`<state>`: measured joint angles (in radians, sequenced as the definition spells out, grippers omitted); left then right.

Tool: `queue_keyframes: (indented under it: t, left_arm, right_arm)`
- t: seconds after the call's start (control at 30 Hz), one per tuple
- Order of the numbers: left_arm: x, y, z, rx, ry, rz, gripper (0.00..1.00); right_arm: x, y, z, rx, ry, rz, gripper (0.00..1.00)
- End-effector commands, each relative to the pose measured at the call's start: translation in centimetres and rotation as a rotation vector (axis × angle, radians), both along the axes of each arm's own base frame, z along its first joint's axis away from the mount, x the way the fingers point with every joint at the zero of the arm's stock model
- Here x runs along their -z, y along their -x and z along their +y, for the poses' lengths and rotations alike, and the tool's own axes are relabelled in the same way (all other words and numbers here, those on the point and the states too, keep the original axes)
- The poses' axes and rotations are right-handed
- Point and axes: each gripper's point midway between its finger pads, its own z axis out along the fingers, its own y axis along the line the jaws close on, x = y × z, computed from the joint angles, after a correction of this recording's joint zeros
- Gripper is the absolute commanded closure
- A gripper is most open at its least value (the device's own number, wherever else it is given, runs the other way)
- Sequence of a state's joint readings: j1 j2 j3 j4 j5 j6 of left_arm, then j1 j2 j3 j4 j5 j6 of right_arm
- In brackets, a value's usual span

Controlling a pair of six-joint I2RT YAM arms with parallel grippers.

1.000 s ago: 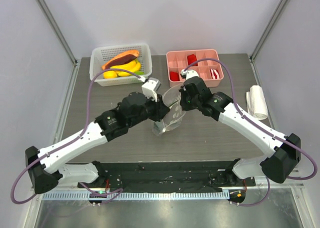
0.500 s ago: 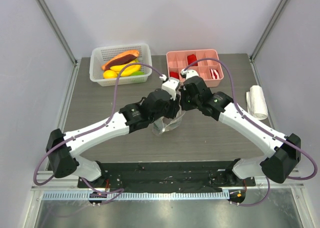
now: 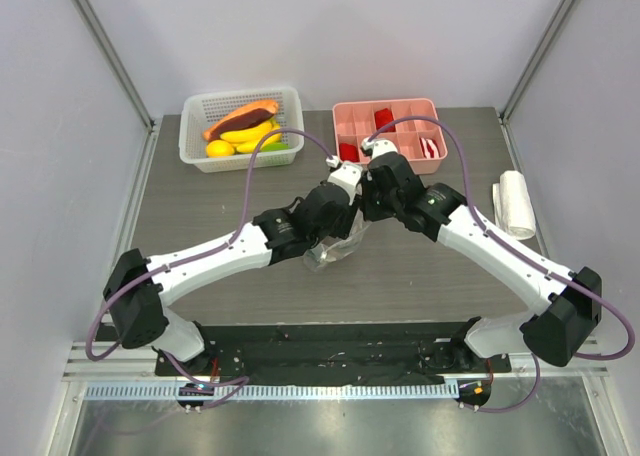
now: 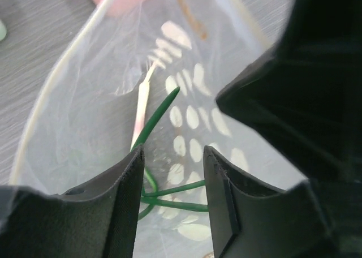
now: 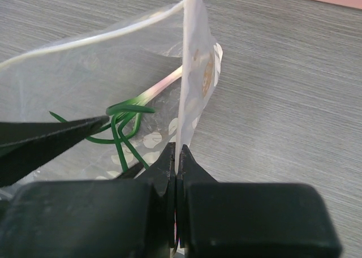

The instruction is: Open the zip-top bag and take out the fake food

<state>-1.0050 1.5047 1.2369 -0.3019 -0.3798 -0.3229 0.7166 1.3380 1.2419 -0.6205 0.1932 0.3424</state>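
Note:
The clear, white-dotted zip-top bag [image 3: 330,251] stands mid-table, its mouth held up. My right gripper [image 5: 176,153] is shut on the bag's [image 5: 195,82] upright edge. My left gripper [image 4: 172,156] is open, its tips reaching into the bag [image 4: 85,116]. A piece of fake food lies inside: thin green stems [image 4: 175,189] on a pink-white stalk [image 4: 141,102], also in the right wrist view as green stems [image 5: 121,119]. The stems lie just beyond the left fingertips, not clamped. More fake food [image 3: 243,126], a sausage and bananas, rests in the white basket [image 3: 195,111].
A pink divided tray [image 3: 345,111] with red and white blocks stands at the back, right of the basket. A rolled white cloth [image 3: 515,204] lies at the right edge. Both arms meet over the table's middle.
My left arm moved a little right and down into the bag, and its jaws opened wider as they entered the bag's mouth. My right gripper kept hold of the bag's edge.

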Motion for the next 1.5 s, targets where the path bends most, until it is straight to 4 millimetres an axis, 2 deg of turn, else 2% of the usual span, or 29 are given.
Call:
queue_keyframes:
  t: [0.0, 0.1, 0.27, 0.3, 0.4, 0.47, 0.57, 0.73, 0.8, 0.83, 0.93, 0.97, 1.03, 1.13, 1.17, 1.2, 1.27, 1.33, 1.37, 1.43, 1.47]
  left_arm:
    - [0.7, -1.4, 1.1, -0.050, -0.034, -0.037, 0.53]
    - [1.5, -2.0, 1.1, -0.053, -0.030, -0.026, 0.51]
    - [1.9, -3.2, 1.5, -0.079, -0.058, -0.053, 0.50]
    - [2.9, -3.4, 1.6, -0.084, -0.085, -0.041, 0.50]
    - [4.2, -3.6, 2.0, -0.092, -0.115, -0.027, 0.58]
    - [5.1, -3.3, 2.1, -0.082, -0.106, -0.022, 0.58]
    - [5.2, -3.4, 1.9, -0.073, -0.085, -0.016, 0.60]
    - [5.2, -4.1, 1.4, -0.061, -0.121, -0.013, 0.83]
    - [4.6, -4.5, 1.5, -0.073, -0.131, -0.032, 0.85]
    - [4.5, -4.7, 1.7, -0.075, -0.143, -0.039, 0.91]
    - [3.9, -4.9, 2.0, -0.088, -0.147, -0.052, 1.00]
    - [3.7, -4.8, 2.2, -0.089, -0.148, -0.050, 1.00]
    - [2.7, -4.6, 2.3, -0.095, -0.127, -0.054, 1.00]
    - [-0.6, -3.7, 2.5, -0.089, -0.042, -0.058, 1.00]
    - [-2.8, -3.1, 2.6, -0.080, 0.013, -0.073, 1.00]
    - [-3.7, -2.4, 2.1, -0.038, 0.051, -0.060, 1.00]
    - [-7.1, -1.7, 1.6, -0.016, 0.146, -0.070, 0.99]
    - [-8.9, -1.1, 1.2, 0.009, 0.198, -0.068, 0.99]
    - [-10.8, -1.1, 1.1, 0.003, 0.248, -0.077, 1.00]
    - [-12.2, -1.1, 1.4, -0.024, 0.281, -0.081, 1.00]
    - [-13.7, -1.2, 1.4, -0.036, 0.317, -0.094, 1.00]
  right_arm:
    - [-2.5, -0.7, 0.7, -0.005, -0.045, -0.060, 0.99]
    - [-2.5, -0.7, 0.8, -0.007, -0.045, -0.059, 0.99]
    - [-2.4, -0.8, 0.6, -0.001, -0.040, -0.061, 0.99]
    - [-2.5, -0.8, 0.6, -0.001, -0.041, -0.063, 0.99]
    - [-2.6, -0.8, 0.5, 0.002, -0.040, -0.067, 0.99]
    - [-2.7, -0.8, 0.5, 0.005, -0.036, -0.068, 0.99]
    - [-2.7, -0.9, 0.6, 0.001, -0.039, -0.068, 0.99]
    - [-2.5, -0.9, 0.5, 0.004, -0.035, -0.064, 0.99]
    - [-2.6, -0.9, 0.5, 0.002, -0.035, -0.065, 0.99]
    - [-2.7, -0.8, 0.5, 0.001, -0.037, -0.069, 0.99]
    - [-2.8, -0.8, 0.5, 0.002, -0.037, -0.071, 0.99]
    - [-2.7, -0.8, 0.4, 0.003, -0.031, -0.071, 0.99]
    - [-2.5, -0.8, 0.2, 0.007, -0.024, -0.069, 0.99]
    - [-2.1, -0.9, 0.2, 0.009, -0.015, -0.066, 0.99]
    - [-2.0, -0.9, 0.2, 0.011, -0.012, -0.063, 0.99]
    - [-2.0, -1.0, 0.2, 0.010, -0.013, -0.062, 0.99]
    - [-2.0, -1.0, 0.5, 0.006, -0.020, -0.059, 0.99]
    - [-2.6, -0.9, 1.2, -0.019, -0.053, -0.059, 0.99]
    - [-2.9, -0.9, 1.5, -0.026, -0.068, -0.060, 0.99]
    - [-3.8, -1.1, 1.7, -0.026, -0.080, -0.078, 0.99]
    - [-3.8, -1.1, 1.5, -0.026, -0.072, -0.078, 0.99]
